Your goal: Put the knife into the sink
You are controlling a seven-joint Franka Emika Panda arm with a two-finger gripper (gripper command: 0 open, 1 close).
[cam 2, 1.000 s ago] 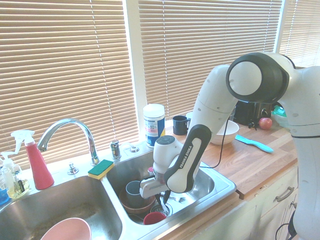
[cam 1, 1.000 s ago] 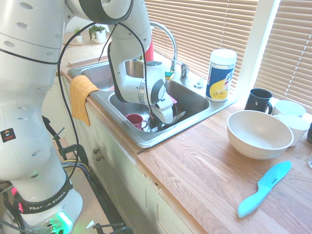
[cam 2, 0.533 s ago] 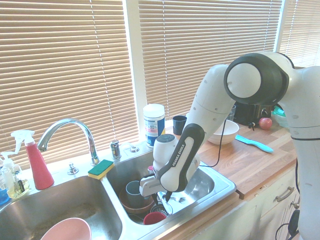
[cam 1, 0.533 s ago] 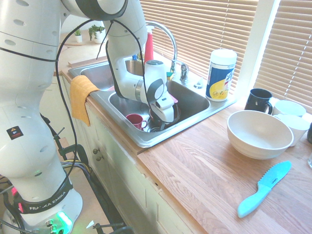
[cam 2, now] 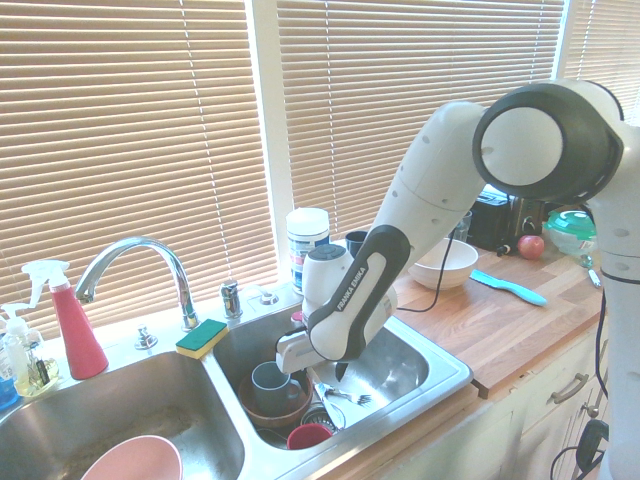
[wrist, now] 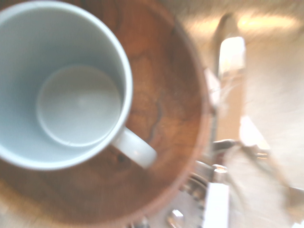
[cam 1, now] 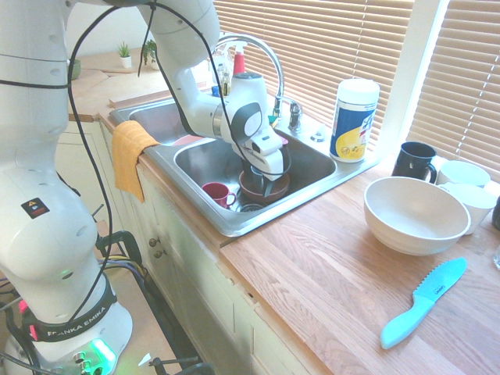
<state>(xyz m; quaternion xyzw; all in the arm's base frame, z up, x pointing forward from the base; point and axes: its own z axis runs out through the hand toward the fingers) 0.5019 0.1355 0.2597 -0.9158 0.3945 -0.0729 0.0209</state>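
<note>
The sink (cam 1: 234, 223) is the steel basin holding a brown bowl (cam 1: 251, 190) with a pale mug (cam 2: 268, 385) in it, and a red mug (cam 1: 216, 192). The knife (wrist: 231, 61) is a slim shiny metal piece lying on the basin floor beside the brown bowl (wrist: 166, 118), blurred in the wrist view. Small metal cutlery (cam 2: 345, 396) also glints on the basin floor in the second exterior view. My gripper (cam 1: 266, 183) hangs just above the bowl, open, with nothing between its fingers. In the second exterior view the gripper (cam 2: 325, 372) points down over the basin (cam 2: 450, 372).
A curved faucet (cam 1: 269, 62) rises behind the basin. An orange cloth (cam 1: 129, 152) hangs over the front rim. A wipes canister stands on the sink's steel back ledge. On the wooden counter stand a black mug (cam 1: 412, 160) and a white bowl (cam 1: 414, 212). A light-blue plastic knife (cam 1: 422, 303) lies there too.
My gripper has opened and risen from deep in the basin to just above the brown bowl. The knife stays down on the basin floor.
</note>
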